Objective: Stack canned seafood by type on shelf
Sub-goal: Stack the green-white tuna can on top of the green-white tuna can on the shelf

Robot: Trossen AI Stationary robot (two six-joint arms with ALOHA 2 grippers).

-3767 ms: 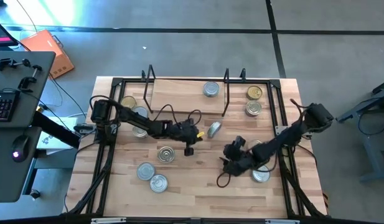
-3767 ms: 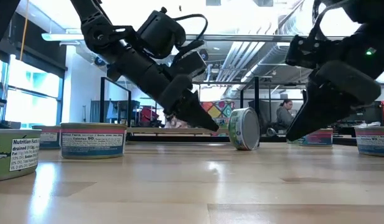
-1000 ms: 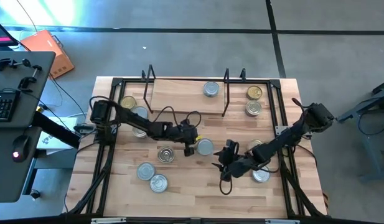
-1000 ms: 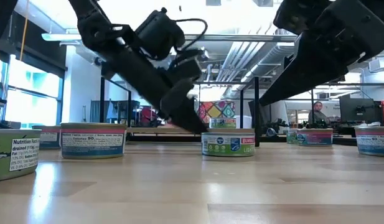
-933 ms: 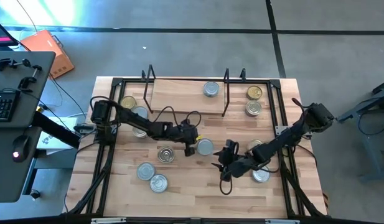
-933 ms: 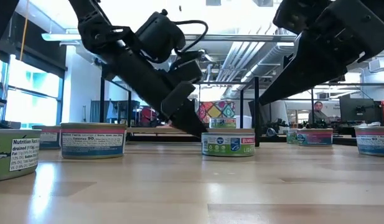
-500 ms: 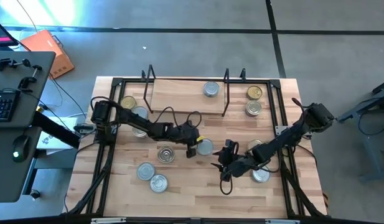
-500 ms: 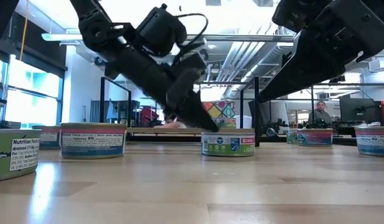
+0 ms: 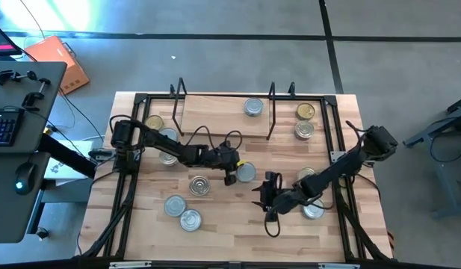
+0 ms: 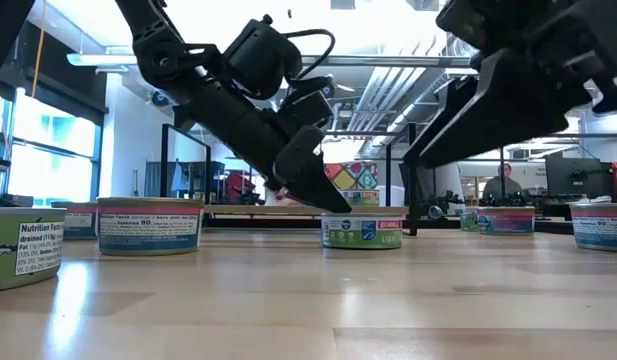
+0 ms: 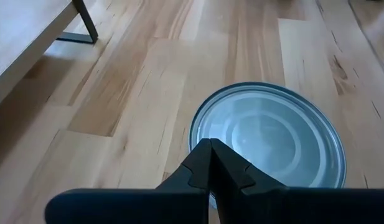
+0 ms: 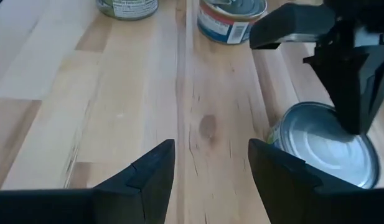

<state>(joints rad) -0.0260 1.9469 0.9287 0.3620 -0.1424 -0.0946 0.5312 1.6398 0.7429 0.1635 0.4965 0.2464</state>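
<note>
Silver round tin (image 9: 246, 172), closed left claw (image 9: 231, 178) tips touching its flat lid

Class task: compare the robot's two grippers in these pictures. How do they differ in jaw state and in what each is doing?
The left gripper has its jaws shut, tips meeting on the silver-topped tin; the right gripper has jaws apart with nothing between them. The left gripper touches that tin; the right gripper hangs over bare table beside it. Both are dark, two-fingered and angled downward mid-table.
</note>
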